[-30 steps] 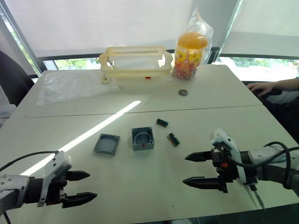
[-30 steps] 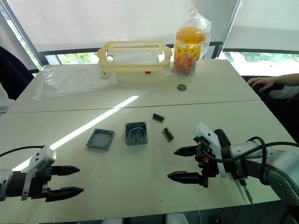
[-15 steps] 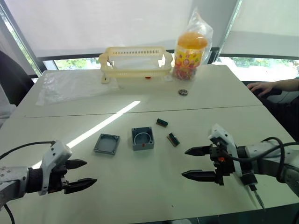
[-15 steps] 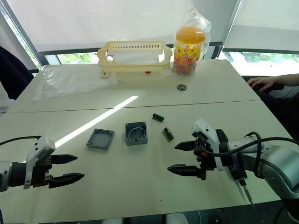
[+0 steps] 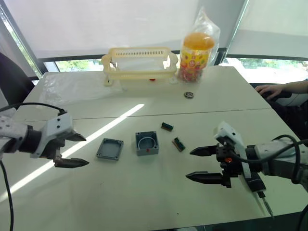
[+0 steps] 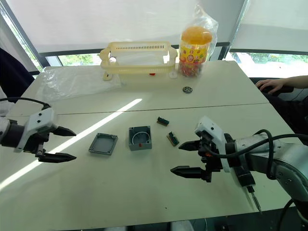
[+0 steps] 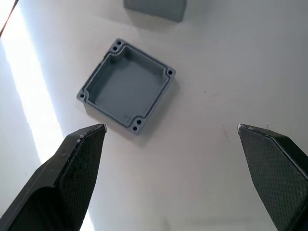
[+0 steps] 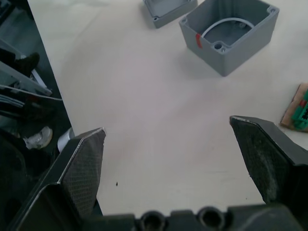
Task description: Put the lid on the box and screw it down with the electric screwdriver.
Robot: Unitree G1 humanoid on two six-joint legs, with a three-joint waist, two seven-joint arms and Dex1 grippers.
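Now the spread left tool [image 5: 71,150] should straddle the lid [image 5: 110,148] squarely, gripping opposite edges; right tool [image 5: 204,164] spread, idle.

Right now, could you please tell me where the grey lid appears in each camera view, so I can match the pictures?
Left eye view: lid, left of centre on the table.
Right eye view: lid, left of centre.
Left wrist view: lid, upper middle, hollow side up.
Right wrist view: lid, cut by the top edge.
Shared landmark: the box, just beside the lid.
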